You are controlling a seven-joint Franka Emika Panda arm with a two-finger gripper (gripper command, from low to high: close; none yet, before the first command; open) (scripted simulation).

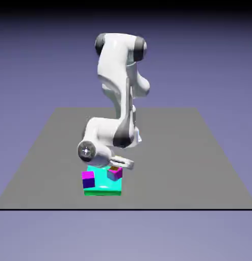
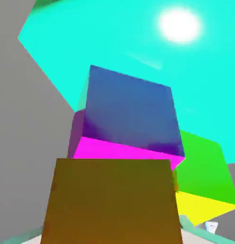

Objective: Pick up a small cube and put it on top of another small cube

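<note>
Left cube: magenta top, dark blue side, on the near left corner of the block, in the exterior view.
Block: big, flat and cyan with a green front edge, lying on the grey surface near its front edge.
Arm: white, folded over and reaching down over the block.
Right cube: also magenta-topped, on the block toward the exterior view's right, well apart from the left cube.
Orange cube: sits on top of the right cube, between the tool's jaws; in the hand view its dark orange face fills the lower middle, with the magenta and blue faces right behind it.
Tool: low over the stack; in the hand view the grey tips lie against both sides of the orange cube, so the jaws look closed on it, gripping it.
Yellow-green cube: on the cyan top, just beside the stack at the hand view's right.
</note>
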